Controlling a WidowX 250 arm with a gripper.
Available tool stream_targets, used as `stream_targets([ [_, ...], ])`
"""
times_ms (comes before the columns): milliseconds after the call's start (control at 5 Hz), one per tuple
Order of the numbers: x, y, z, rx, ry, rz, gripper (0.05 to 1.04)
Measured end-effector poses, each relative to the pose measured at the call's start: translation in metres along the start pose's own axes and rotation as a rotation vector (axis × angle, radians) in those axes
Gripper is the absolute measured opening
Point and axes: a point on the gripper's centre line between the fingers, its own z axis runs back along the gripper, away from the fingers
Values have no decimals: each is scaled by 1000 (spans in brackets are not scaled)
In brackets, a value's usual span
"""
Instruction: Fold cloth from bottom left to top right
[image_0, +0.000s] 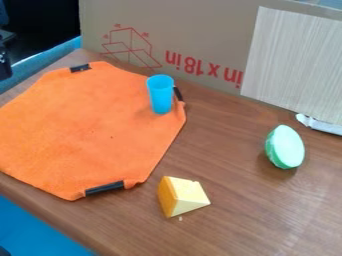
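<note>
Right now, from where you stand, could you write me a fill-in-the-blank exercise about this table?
The upright cup standing on the spread orange cloth is coloured ____.
The lettering on the brown cardboard panel behind the cloth is coloured ____.
Of the yellow wedge-shaped block and the pale green rounded piece, the one nearer the cloth is the ____ one.

Missing words: blue; red; yellow.

The robot's arm (4, 61) is black where it shows at the upper left edge, its dark parts blocky and uneven in outline, with small greyish glints; finer details are too small to tell.
</note>
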Motion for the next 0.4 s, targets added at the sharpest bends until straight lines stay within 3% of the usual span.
stream_targets([
  [200, -1, -3, -11, -40, 20, 7, 999],
  [400, 0, 16, -24, -97, 46, 121, 999],
])
